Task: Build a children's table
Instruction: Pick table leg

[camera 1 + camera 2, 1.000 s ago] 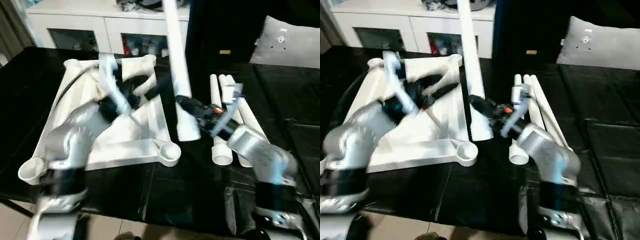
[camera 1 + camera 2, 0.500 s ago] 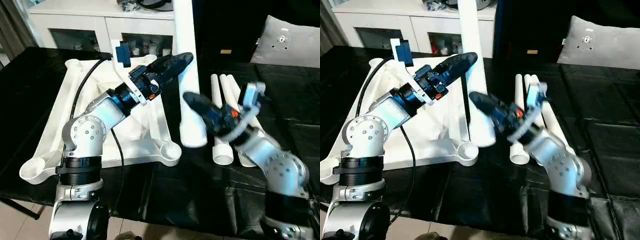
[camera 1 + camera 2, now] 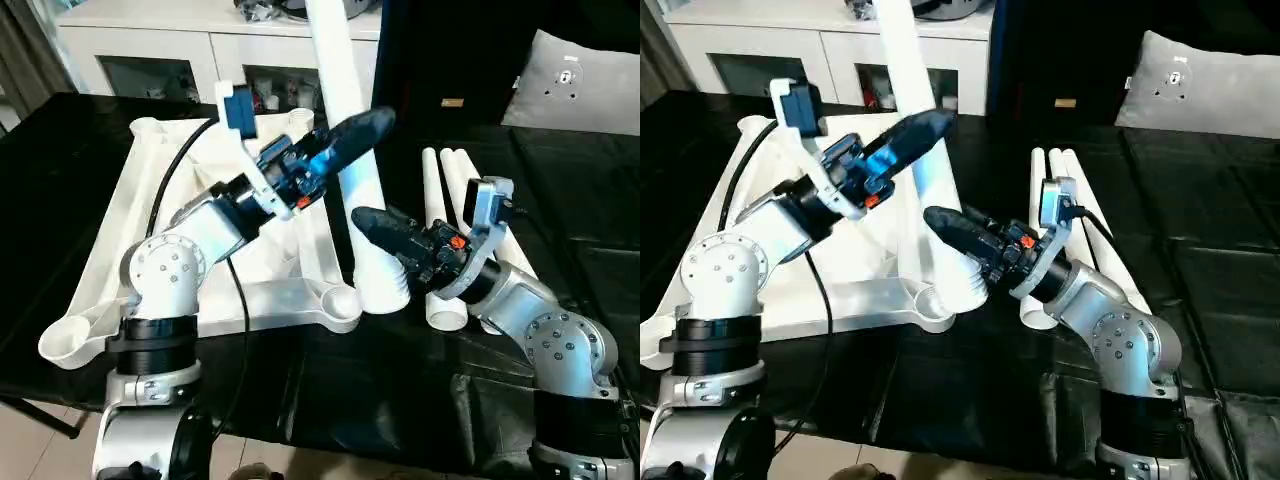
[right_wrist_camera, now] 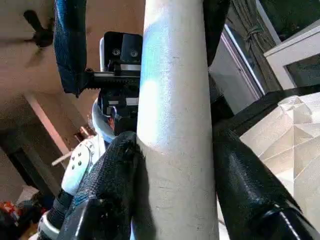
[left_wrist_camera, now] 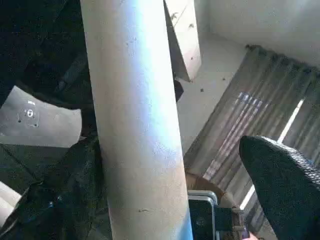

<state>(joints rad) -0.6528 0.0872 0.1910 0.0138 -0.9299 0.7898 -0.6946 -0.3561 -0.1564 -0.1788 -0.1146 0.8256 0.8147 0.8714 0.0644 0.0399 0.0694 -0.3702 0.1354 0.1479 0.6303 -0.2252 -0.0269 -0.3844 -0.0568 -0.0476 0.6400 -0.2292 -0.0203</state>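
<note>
Black cover (image 3: 420, 390) over the work surface; white glass-door cabinet (image 3: 190, 60) behind. My right gripper (image 3: 965, 238) clamps the upright leg (image 3: 345, 120) near its base, beside the upturned table top (image 3: 140, 250); left gripper (image 3: 345, 140) spread wide around it. Three legs (image 3: 450, 200) lie alongside

White cabinet (image 3: 200, 40) behind black table (image 3: 560, 260).
</note>
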